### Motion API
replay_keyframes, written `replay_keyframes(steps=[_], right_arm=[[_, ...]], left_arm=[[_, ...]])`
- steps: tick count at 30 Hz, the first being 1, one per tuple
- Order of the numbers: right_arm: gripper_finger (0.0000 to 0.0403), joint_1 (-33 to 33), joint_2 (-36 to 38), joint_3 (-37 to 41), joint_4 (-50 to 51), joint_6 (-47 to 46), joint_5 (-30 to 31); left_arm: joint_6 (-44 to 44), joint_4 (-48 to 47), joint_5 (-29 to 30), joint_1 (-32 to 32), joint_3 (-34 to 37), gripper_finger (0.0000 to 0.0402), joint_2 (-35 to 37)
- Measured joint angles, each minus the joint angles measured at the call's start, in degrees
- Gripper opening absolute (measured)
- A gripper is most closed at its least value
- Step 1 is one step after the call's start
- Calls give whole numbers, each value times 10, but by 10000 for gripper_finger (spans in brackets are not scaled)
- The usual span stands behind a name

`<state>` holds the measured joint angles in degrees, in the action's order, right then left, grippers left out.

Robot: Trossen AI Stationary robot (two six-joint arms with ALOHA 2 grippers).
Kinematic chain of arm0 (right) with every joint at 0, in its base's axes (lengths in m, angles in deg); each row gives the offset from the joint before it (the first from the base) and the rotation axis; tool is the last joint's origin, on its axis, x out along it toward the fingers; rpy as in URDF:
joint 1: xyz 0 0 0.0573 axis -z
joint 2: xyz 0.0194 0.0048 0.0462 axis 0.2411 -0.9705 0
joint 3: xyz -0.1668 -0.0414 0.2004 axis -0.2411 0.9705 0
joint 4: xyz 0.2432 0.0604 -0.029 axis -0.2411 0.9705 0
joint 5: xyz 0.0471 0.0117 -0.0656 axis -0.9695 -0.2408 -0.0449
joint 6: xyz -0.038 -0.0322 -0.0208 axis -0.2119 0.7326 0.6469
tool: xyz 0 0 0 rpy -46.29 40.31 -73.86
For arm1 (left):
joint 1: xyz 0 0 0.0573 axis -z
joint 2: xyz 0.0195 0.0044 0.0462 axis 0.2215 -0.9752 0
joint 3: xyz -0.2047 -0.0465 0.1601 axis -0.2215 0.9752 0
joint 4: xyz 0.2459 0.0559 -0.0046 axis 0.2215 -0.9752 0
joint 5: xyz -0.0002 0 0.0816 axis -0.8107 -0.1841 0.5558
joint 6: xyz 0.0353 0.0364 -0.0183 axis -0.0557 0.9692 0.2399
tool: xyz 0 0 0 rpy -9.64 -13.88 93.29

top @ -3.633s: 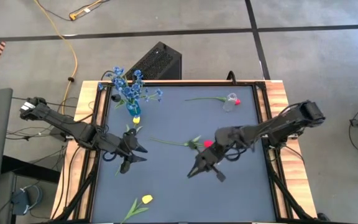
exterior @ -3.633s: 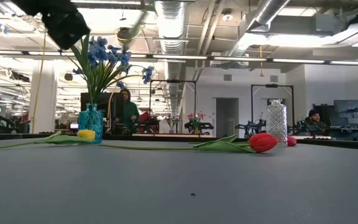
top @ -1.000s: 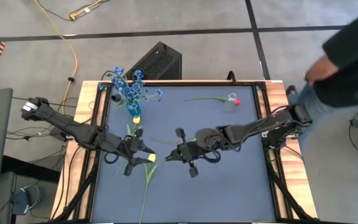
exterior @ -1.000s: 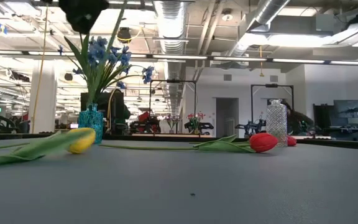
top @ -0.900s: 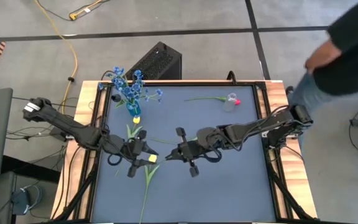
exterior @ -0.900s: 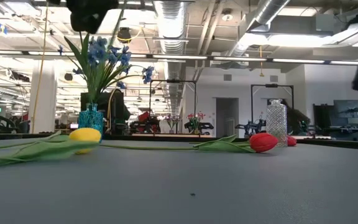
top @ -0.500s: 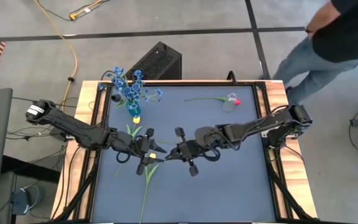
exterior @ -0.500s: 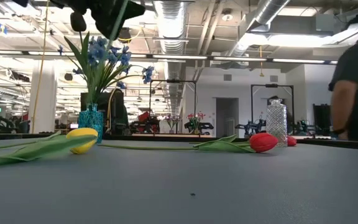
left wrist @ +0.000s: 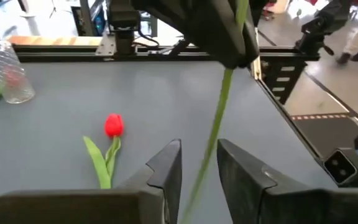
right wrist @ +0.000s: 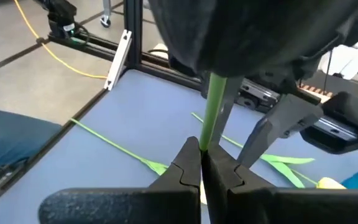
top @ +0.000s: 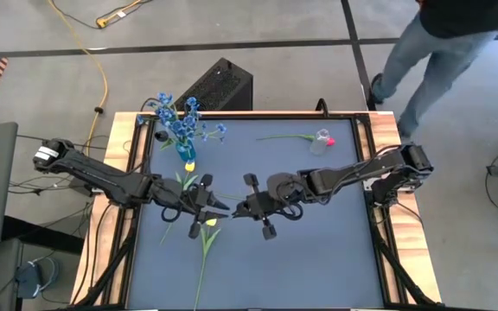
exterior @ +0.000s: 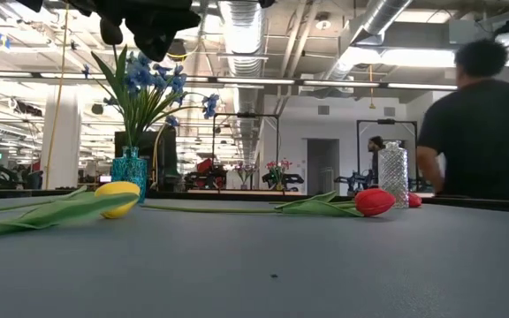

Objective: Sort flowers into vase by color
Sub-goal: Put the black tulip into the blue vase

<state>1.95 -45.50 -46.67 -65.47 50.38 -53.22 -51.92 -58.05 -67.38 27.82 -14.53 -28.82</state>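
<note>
Closest to the near edge of the worktop (top: 318, 259) lies the long stem of a yellow tulip (top: 204, 222). It runs in from that edge, left of centre, and the head lies toward the middle.

Just past the head, the two arms meet nose to nose above the middle of the worktop. The right gripper (right wrist: 202, 146) is pinched tight on a thin green stem (left wrist: 219, 112). I cannot tell which blossom that stem belongs to. The left gripper (left wrist: 199, 144) has its fingers part-way apart, with the same stem running through the gap, and they do not look to be squeezing it. I take this for a hand-over in progress.

I expect the stem to be feather-light, springy and a bit slick (plastic, surely), so it will swing and droop from wherever it is pinched. A bare stretch mid-stem looks the place to hold it, not the leaves or the soft head.

A red tulip (exterior: 374, 201) lies flat right of the middle.

At the far left corner a blue vase (exterior: 131, 175) holds the blue blossoms (top: 180, 121), and a second yellow tulip (top: 189, 165) is just beside it. Near the far right corner stands a clear vase (top: 321, 141) with another red flower at it; whether that flower is inside or beside, I cannot tell. Beyond that corner a person (exterior: 489, 132) walks by.
</note>
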Motion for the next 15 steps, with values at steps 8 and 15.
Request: replay_keyframes(steps=[8, 15], right_arm=[[26, 10, 0, 0, -12, 10, 2], [26, 25, 0, 0, -36, 9, -8]], left_arm=[[-2, 11, -50, -9, 0, 87, 0], [-4, 12, -28, -9, 0, 87, 0]])
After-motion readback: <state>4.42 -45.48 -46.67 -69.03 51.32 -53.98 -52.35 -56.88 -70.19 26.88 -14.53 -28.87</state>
